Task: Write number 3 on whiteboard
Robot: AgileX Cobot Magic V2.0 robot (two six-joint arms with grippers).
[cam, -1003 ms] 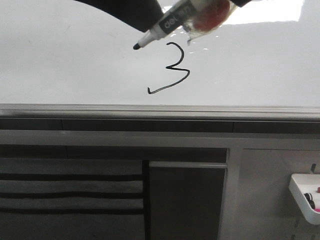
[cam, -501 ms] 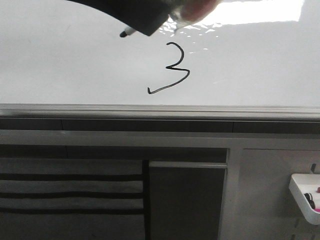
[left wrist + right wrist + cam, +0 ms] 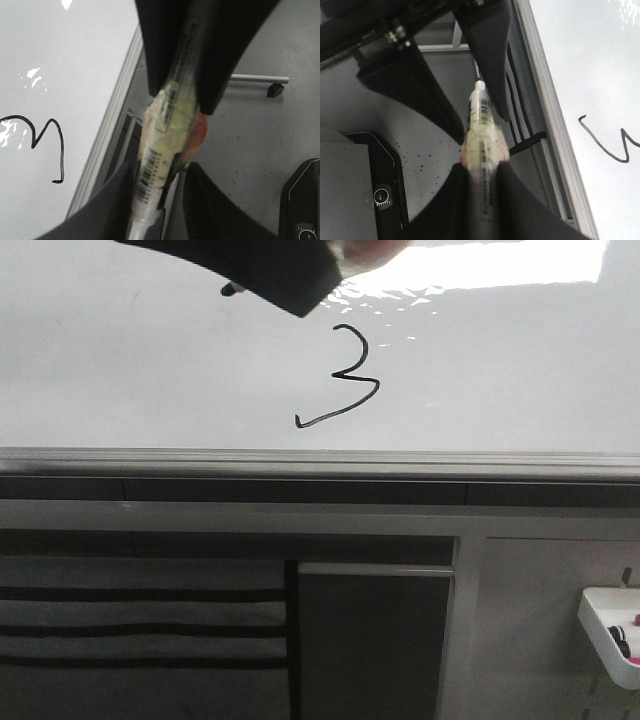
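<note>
Front view, pincer: a dark pincer part (image 3: 270, 270) reaches in at the top edge, over the whiteboard (image 3: 520, 370). I cannot tell here which arm it is or how far it is open. Only the black tip and a part of the taped body of the marker (image 3: 230, 288) show beside it.
Front view, number 3: the number 3 (image 3: 352, 378) is a thin black line low on the board, just above the grey rail (image 3: 320, 458). Its lower tail sweeps to the left. The marker tip is apart from it.
Left wrist view, pincer: the fingers of the left pincer (image 3: 160, 167) stand on both sides of the marker's front end. I cannot tell if they press it or only flank it. The right pincer (image 3: 180, 100) clamps the taped body of the marker (image 3: 170, 120).
Left wrist view, number 3: it (image 3: 62, 150) is cut off at the left edge of the picture, but clear on the glossy board, near the rail.
Right wrist view, pincer: the right pincer (image 3: 481, 167) is closed tight on the marker; the tip points between the fingers of the left pincer (image 3: 479, 127).
Right wrist view, number 3: only the tail and a part of the curve (image 3: 600, 142) are in view.
</note>
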